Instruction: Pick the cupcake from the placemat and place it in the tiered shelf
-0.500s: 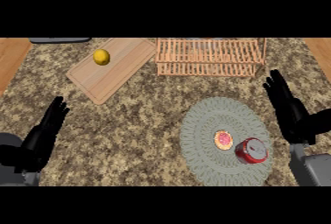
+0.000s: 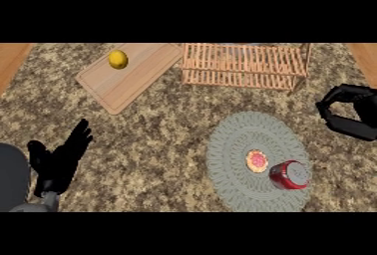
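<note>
On the round grey placemat (image 2: 243, 144), roughly mid-mat, sits the cupcake (image 2: 256, 161), w/ a red can (image 2: 289, 175) just beside it twd the mat's near-right rim. Right hand (image 2: 352, 115) is off the mat's far-right side, above the desk (image 2: 169, 124), fingers curled, holding nothing; left hand (image 2: 63, 155) is well left of mat, fingers straight & spread. Tiered shelf (image 2: 243, 65) stands beyond the mat; cutting board (image 2: 136, 74) w/ a lemon (image 2: 117, 59) lies further left of shelf.

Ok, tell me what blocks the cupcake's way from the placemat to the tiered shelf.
Nothing visible does. The cupcake sits on the placemat with bare counter up to the tiered shelf. The red can stands on its far side, away from the shelf.
</note>
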Motion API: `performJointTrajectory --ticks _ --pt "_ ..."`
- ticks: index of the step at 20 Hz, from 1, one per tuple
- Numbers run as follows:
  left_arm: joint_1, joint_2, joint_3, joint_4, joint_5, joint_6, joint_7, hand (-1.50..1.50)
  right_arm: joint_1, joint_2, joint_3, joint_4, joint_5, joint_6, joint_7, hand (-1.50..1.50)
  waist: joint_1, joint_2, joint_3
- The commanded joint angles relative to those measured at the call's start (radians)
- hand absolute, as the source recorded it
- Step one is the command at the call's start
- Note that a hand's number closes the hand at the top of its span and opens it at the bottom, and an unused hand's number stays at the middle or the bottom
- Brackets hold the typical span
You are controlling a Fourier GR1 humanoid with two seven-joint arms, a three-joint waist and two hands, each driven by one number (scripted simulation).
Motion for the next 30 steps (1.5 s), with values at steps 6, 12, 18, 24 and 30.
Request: performJointTrajectory --ticks 6,12,18,24,30 --pt "-0.064 -0.052 -0.016 0.042 0.004 0.026 0.127 0.00 -0.139 -0.077 0.017 0.391 0.070 0.416 -0.358 -1.50 0.006 -0.006 -0.002" --pt "-0.071 -0.071 0.011 0.093 -0.007 0.023 0.105 0.00 -0.161 -0.112 0.103 0.327 0.176 0.567 -0.387 -1.50 -0.017 -0.015 -0.005" --pt "-0.023 -0.055 0.009 0.031 -0.032 0.036 0.143 0.00 -0.188 -0.146 0.131 0.077 0.172 0.577 -0.137 -1.50 -0.029 -0.023 -0.006" --pt "-0.001 -0.052 0.029 0.010 -0.023 0.009 0.135 0.00 -0.188 -0.074 0.124 -0.175 0.107 0.445 0.283 -1.50 -0.034 -0.028 -0.008" --pt "0.022 -0.057 0.051 -0.020 -0.021 -0.008 0.144 0.00 -0.157 0.002 0.168 -0.320 0.217 0.355 0.504 -1.50 -0.021 -0.021 -0.006"
